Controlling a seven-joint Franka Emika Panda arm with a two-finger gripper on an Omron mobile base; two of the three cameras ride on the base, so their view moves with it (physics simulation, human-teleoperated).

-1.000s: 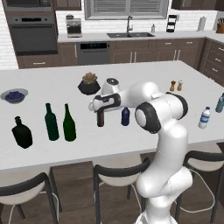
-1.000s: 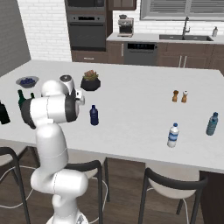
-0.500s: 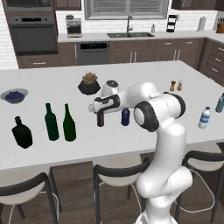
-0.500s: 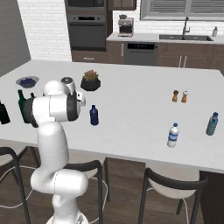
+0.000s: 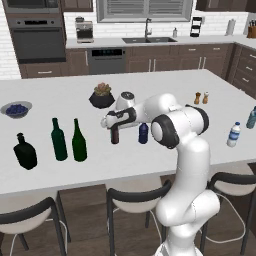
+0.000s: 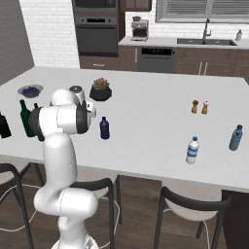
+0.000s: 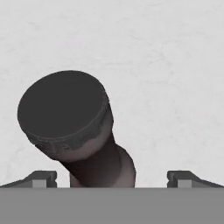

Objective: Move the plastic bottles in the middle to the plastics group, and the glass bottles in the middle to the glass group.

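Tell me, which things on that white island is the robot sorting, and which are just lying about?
Part of the job:
- slim brown glass bottle, under the open gripper
- stubby dark blue plastic bottle
- sloping-shouldered dark green wine bottle
- straight-sided green bottle and squat black flask
- clear water bottle and teal bottle

Just lying about:
- potted plant
- bowl of blueberries
- salt and pepper shakers

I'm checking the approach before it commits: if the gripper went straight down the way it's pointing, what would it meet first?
Most likely the brown bottle: the open gripper looks down on its cap, which sits between the fingertips but off-centre.
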